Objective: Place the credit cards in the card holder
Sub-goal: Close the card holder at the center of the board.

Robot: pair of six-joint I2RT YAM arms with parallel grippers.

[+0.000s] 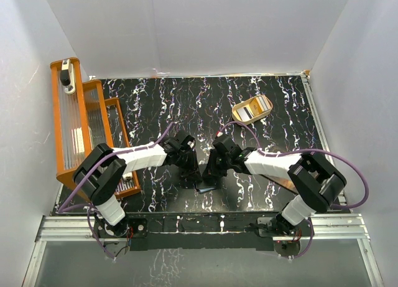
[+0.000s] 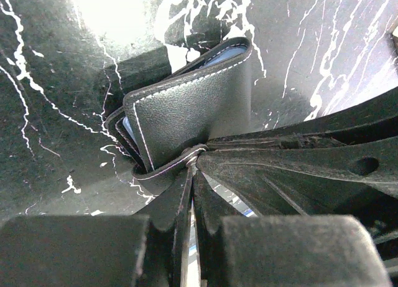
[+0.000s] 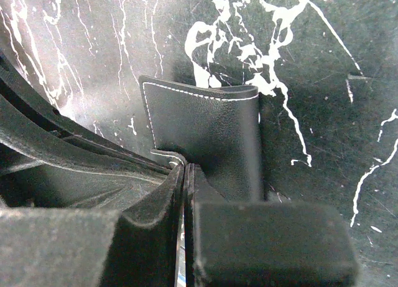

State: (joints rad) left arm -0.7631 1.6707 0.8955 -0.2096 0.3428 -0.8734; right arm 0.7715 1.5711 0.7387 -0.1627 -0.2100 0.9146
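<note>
Left gripper (image 2: pixel 191 165) and right gripper (image 3: pixel 185 169) are each pinched tight on the card holder (image 2: pixel 186 109), at the near middle of the table (image 1: pixel 155 106). It's grained black leather with white stitching, and we'd judge it light and floppy, best held by its stitched edges. A blue-grey card (image 2: pixel 227 53) peeks from inside. Far right, thin, probably slippery credit cards (image 1: pixel 249 111) lie in the tan oval tray (image 1: pixel 236 114).

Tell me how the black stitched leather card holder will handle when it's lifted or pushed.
Probably floppy: the black stitched leather card holder curves and splays where the left claw and right claw pinch it. Likely light: just thin layers with a pale blue card edge inside. Its grained surface should resist slipping.
</note>
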